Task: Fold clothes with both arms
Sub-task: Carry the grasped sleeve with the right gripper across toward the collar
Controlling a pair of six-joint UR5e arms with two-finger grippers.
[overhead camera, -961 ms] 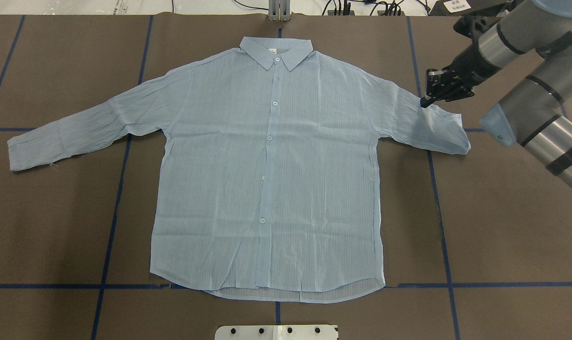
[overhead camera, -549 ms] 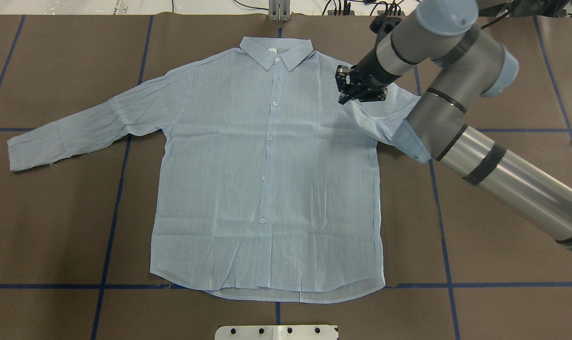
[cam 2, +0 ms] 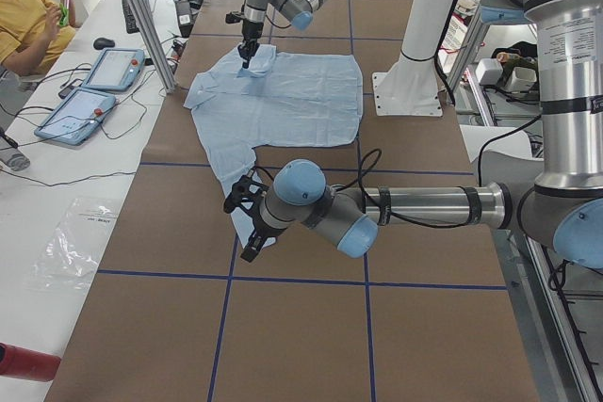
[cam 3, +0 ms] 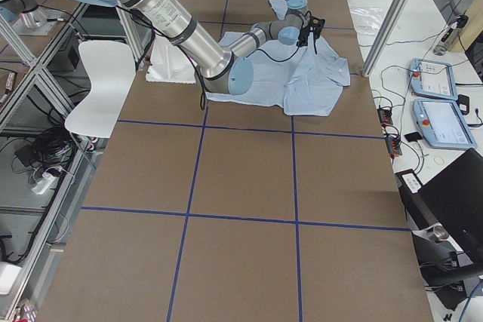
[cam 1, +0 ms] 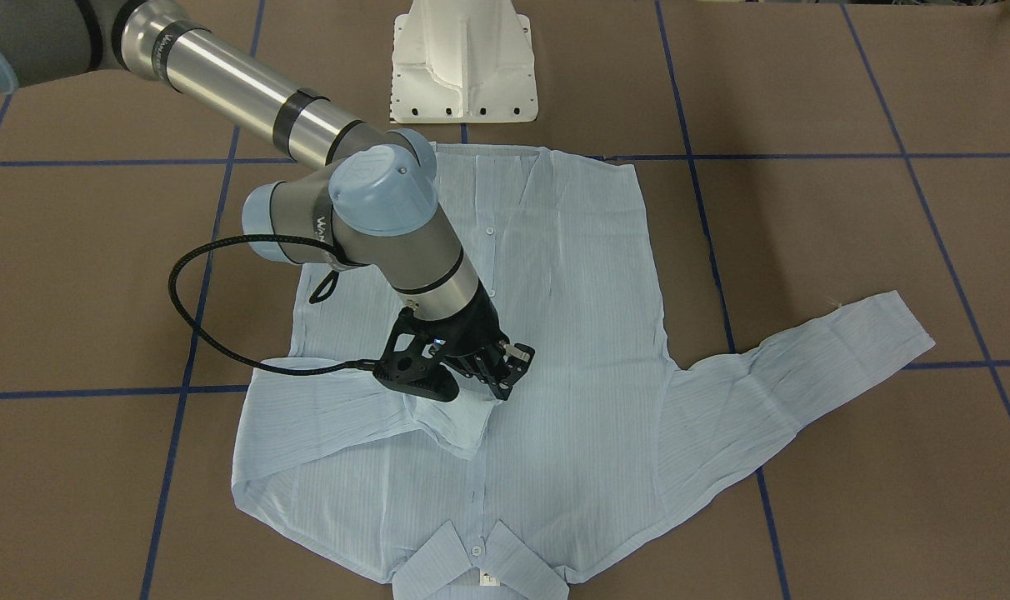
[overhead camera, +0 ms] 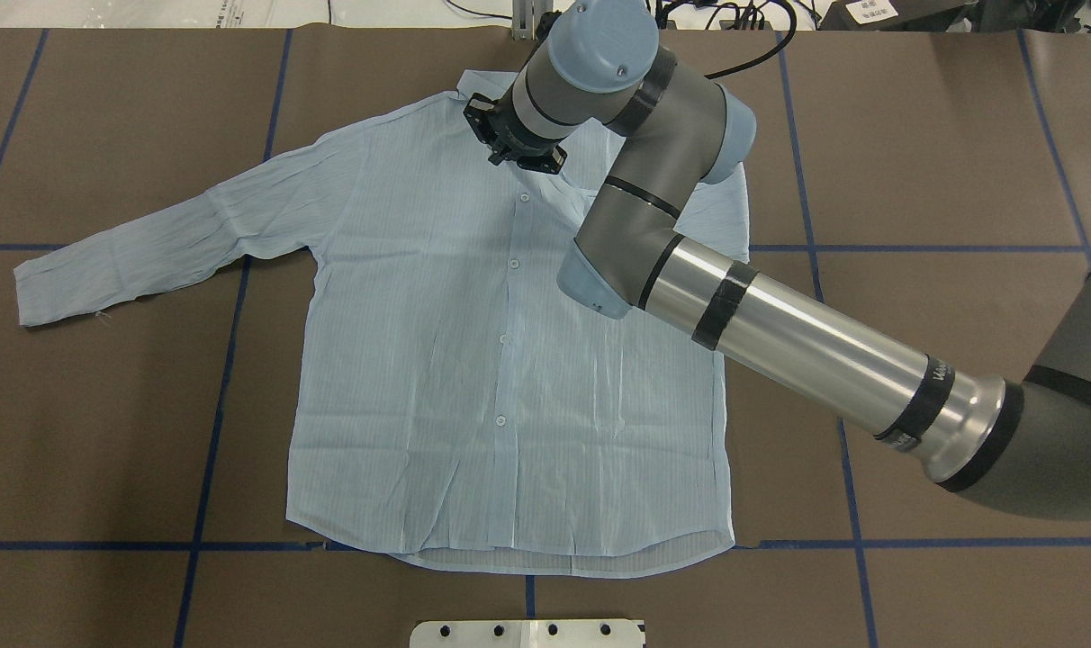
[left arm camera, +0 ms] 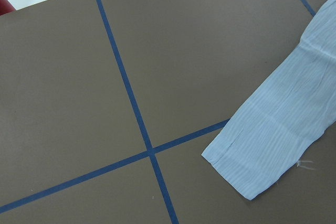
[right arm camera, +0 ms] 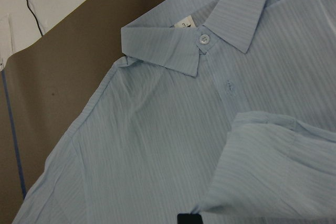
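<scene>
The shirt [overhead camera: 473, 360] lies front-up on the table [overhead camera: 960, 180]. The right gripper [overhead camera: 514, 153] clenches one sleeve cuff [cam 1: 459, 421] just below the collar [cam 1: 451, 554]. The left gripper [cam 2: 243, 228] hangs well away from the collar; it is open.

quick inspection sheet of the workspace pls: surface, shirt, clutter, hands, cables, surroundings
surface: brown table with a blue tape grid
job's things: shirt face up, buttoned; one sleeve folded over the chest, other sleeve spread flat
clutter: nothing seen
hands: right hand shut on the folded sleeve near its cuff; left hand by the flat sleeve's cuff, open
cables: black cable loop off the right arm's wrist; more cables beyond the far edge
surroundings: white pedestal, two pendants, seated person
</scene>
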